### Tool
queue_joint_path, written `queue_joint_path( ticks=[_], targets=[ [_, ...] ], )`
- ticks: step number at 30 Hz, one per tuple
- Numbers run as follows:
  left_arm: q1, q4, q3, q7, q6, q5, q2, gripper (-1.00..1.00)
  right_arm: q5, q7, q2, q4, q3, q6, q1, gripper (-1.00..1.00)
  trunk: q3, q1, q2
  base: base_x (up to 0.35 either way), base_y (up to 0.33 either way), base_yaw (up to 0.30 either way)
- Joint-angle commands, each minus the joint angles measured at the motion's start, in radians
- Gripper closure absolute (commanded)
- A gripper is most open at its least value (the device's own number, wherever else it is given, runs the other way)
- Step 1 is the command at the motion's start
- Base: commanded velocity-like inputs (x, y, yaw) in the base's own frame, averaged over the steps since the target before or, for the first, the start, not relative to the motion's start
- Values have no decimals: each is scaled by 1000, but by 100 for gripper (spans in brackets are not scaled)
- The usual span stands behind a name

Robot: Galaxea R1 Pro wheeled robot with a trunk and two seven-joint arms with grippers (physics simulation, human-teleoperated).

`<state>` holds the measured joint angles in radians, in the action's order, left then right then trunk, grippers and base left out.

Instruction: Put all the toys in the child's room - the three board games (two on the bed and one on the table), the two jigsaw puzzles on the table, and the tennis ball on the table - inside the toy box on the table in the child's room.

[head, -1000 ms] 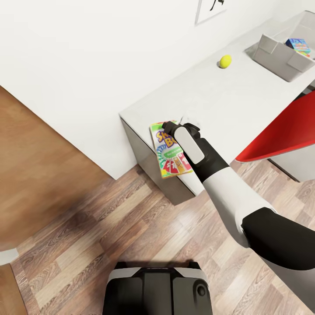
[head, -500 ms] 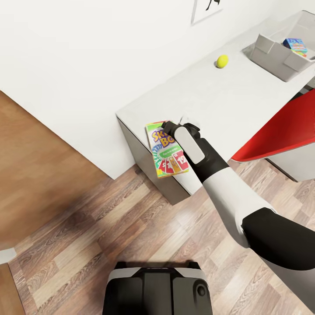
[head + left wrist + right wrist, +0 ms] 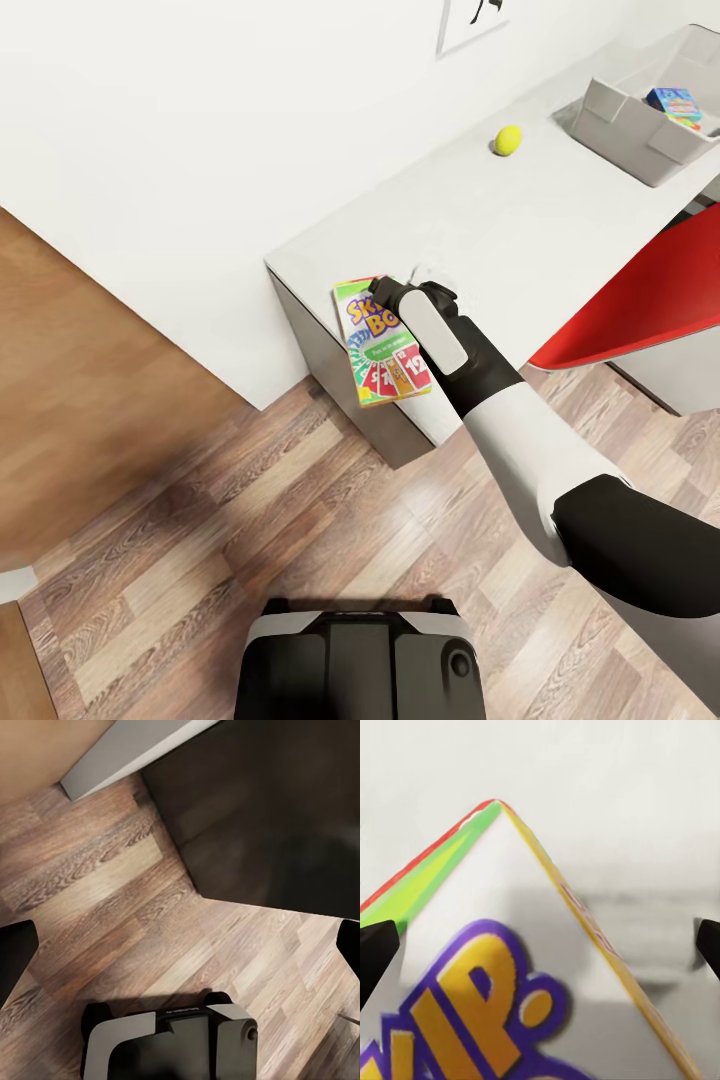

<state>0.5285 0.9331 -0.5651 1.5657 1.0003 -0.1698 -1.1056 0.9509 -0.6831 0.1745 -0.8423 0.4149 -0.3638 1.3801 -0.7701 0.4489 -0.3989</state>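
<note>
Unchanged from half a second ago: every item in the head view sits where it sat then. Against the picture of one second ago the whole scene has slid slightly toward the left of the view, which is the camera moving, not the things.

Item: Skip-Bo board game (image 3: 383, 342), flat printed box, green border, purple-and-yellow lettering, red cards at its near end. Location: at the near corner of the table (image 3: 500, 230), part of it overhanging the front edge; whether it rests on the top or is lifted clear cannot be told. The right wrist view shows one corner of the box (image 3: 487, 967) close up, green and red edges, over the pale top.

Item: right gripper (image 3: 393, 290), at the far end of the box. Dark fingertips (image 3: 375, 952) stand at either margin of the wrist view with the box between them; whether they press on it cannot be told.

Item: left gripper (image 3: 180, 949), fingers wide apart, nothing between them, over wood floor (image 3: 150, 922) and the robot's base (image 3: 169, 1046).

Item: tennis ball (image 3: 508, 140), yellow-green, on the table near the wall.

Item: toy box (image 3: 640, 135), light grey, at the far end of the table, well apart from the ball, with a blue board game (image 3: 672, 100) inside.

Item: red chair (image 3: 640, 300), beside the table.
</note>
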Motion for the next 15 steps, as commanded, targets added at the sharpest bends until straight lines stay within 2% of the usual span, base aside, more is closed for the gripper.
queue_joint_path(
  ticks=[1,15],
  targets=[
    [1,0,0,5,11,1,0,-100,4,-8,0,14,1,-5,0,-100,-1,1,-1,0,0,0],
    [1,0,1,5,11,1,0,-100,4,-7,0,-4,-2,-7,0,-100,-1,1,-1,0,0,0]
  ],
)
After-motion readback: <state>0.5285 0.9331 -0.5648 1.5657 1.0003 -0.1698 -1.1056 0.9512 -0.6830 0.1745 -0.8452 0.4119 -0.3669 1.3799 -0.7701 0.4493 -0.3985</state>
